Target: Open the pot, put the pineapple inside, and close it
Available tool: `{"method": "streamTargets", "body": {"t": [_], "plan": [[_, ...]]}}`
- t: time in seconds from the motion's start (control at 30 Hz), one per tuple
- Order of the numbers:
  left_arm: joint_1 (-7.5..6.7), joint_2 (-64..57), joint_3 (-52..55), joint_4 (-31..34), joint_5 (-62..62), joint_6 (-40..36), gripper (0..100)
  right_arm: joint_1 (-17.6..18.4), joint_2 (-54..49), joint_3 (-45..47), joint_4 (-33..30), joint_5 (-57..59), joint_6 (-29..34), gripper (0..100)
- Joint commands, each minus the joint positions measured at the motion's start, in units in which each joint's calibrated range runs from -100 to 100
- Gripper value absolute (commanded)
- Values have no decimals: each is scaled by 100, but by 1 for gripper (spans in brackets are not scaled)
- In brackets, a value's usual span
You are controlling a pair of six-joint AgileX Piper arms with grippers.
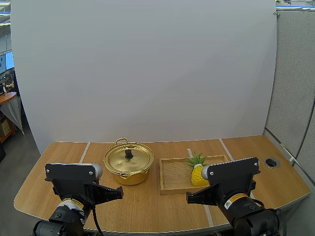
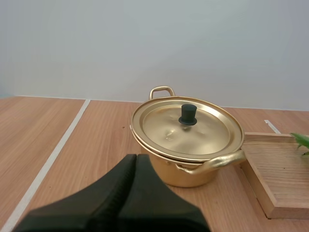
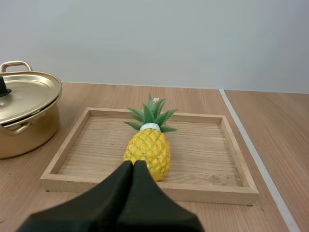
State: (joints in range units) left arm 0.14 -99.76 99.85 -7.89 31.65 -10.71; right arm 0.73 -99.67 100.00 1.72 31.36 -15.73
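Observation:
A gold pot [image 1: 129, 164] with two handles stands mid-table, its lid [image 2: 187, 128] seated on it with a black knob [image 2: 188, 114]. To its right a yellow pineapple [image 1: 198, 170] with green leaves lies in a wooden tray [image 1: 174, 175]; the right wrist view has it just beyond my fingers [image 3: 147, 149]. My left gripper [image 1: 119, 192] hangs shut near the table's front, short of the pot [image 2: 186, 145]. My right gripper [image 1: 189, 197] is shut too, in front of the tray [image 3: 145, 186].
White tape lines [image 1: 84, 152] run across the wooden table [image 1: 147, 206]. A round cable hole [image 1: 271, 162] sits at the far right. Bare table lies left of the pot and right of the tray.

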Motion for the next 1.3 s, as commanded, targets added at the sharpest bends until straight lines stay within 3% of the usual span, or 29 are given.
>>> {"method": "streamTargets", "body": {"t": [0.0, 0.13, 0.47, 0.67, 0.8, 0.97, 1.27], "plan": [[-6, -24, -50, -123, 34, -39, 0, -27, -33, 0, 8, -26, 2, 0], [-6, -24, -633, -108, 34, -39, 0, -27, -33, -346, 57, 78, 2, 0], [-6, -24, -2448, 117, 166, 93, 0, -27, -33, -2492, 107, 837, 2, 0], [-6, -24, -3536, 128, 1285, 100, 0, -27, -33, -3623, 107, 1772, 2, 0], [-6, -24, -4064, 127, 2743, 153, 0, -27, -33, -4203, 95, 2781, 2, 0], [-6, -24, -4349, 127, 4154, 161, 0, -27, -33, -4596, 95, 4106, 2, 0], [-6, 154, -4349, 127, 4260, 603, 0, -27, 60, -4627, 95, 4786, 2, 0]]}}
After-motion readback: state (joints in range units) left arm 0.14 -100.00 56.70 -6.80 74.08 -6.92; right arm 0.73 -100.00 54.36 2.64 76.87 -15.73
